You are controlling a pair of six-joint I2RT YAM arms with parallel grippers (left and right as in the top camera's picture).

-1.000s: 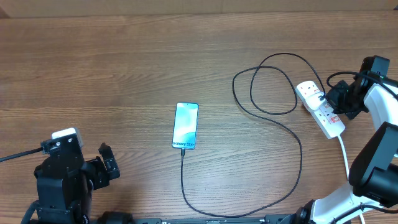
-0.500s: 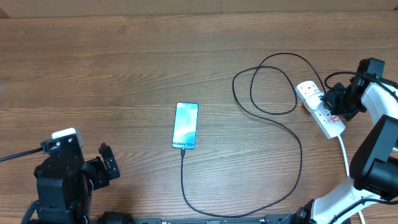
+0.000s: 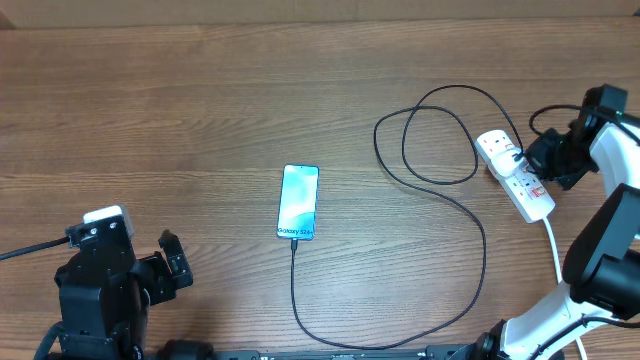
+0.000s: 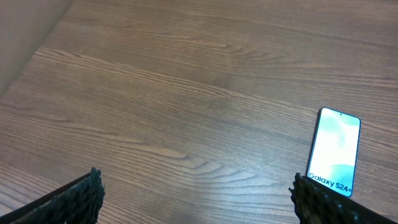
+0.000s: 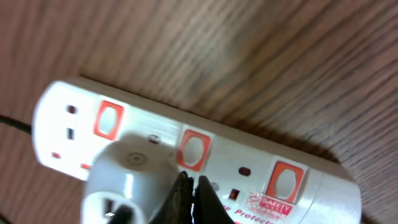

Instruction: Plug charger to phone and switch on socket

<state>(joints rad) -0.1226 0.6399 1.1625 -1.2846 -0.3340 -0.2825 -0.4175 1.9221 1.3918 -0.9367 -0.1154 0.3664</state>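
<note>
Status: the charger cable (image 3: pixel 292 285) is appearing seated in the bottom edge of the Galaxy S24+ phone (image 3: pixel 299 202), lying mid-way across the bench (image 3: pixel 150 120); plugging judged done. Switching is remaining. The right gripper (image 5: pixel 188 186) is reaching over the white power strip (image 3: pixel 520 182) at the far right, jaws pinched together, tips just beside a red rocker switch (image 5: pixel 193 150); contact unclear. The left gripper (image 4: pixel 198 199) is idling low-left, jaws spread wide, empty.
</note>
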